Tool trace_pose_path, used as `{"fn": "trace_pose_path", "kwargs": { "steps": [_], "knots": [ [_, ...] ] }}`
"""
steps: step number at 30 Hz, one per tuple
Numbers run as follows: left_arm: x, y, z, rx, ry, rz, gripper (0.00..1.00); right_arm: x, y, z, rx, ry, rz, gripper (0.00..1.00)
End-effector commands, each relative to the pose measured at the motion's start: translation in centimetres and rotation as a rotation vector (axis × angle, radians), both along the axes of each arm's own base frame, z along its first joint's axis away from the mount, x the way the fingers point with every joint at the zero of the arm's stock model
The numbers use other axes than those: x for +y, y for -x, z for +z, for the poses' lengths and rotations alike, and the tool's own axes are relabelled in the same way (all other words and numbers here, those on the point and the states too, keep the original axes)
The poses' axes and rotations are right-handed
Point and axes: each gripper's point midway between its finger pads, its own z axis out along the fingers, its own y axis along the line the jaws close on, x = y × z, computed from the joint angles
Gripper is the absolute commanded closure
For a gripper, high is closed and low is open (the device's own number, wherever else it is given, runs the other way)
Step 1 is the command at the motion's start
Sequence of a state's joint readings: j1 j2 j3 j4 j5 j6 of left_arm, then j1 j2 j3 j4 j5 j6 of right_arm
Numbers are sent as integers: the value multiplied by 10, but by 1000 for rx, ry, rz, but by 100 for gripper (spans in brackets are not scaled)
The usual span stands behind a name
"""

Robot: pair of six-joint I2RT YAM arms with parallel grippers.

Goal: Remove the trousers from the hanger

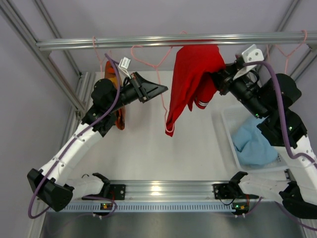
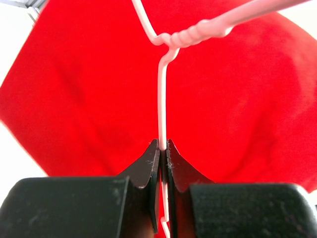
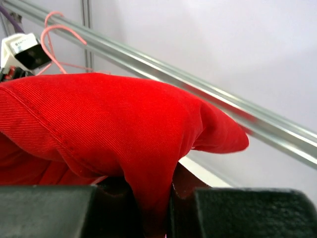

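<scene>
The red trousers (image 1: 190, 79) are hung just below the metal rail (image 1: 124, 41), above the surface (image 1: 148, 148). Their cloth is pinched by the right claw (image 3: 171, 191). The pink hanger (image 2: 161, 99) wire beside them is pinched by the left claw (image 2: 162, 148). Light blue trousers (image 1: 255, 144) are piled in a white bin (image 1: 225, 121).

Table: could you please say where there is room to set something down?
Bare table lies between the left arm and the white bin, under the red trousers. The right is crowded: light blue trousers fill the bin, right arm beside it.
</scene>
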State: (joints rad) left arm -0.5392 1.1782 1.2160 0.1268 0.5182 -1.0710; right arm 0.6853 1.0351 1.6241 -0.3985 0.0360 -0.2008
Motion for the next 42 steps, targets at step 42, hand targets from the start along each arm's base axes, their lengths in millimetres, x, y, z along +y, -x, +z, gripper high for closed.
{"fn": "trace_pose_path", "kwargs": {
  "steps": [42],
  "knots": [
    [-28, -27, -76, 123, -87, 5, 100, -323, 174, 32, -135, 514, -1317, 100]
  ]
}}
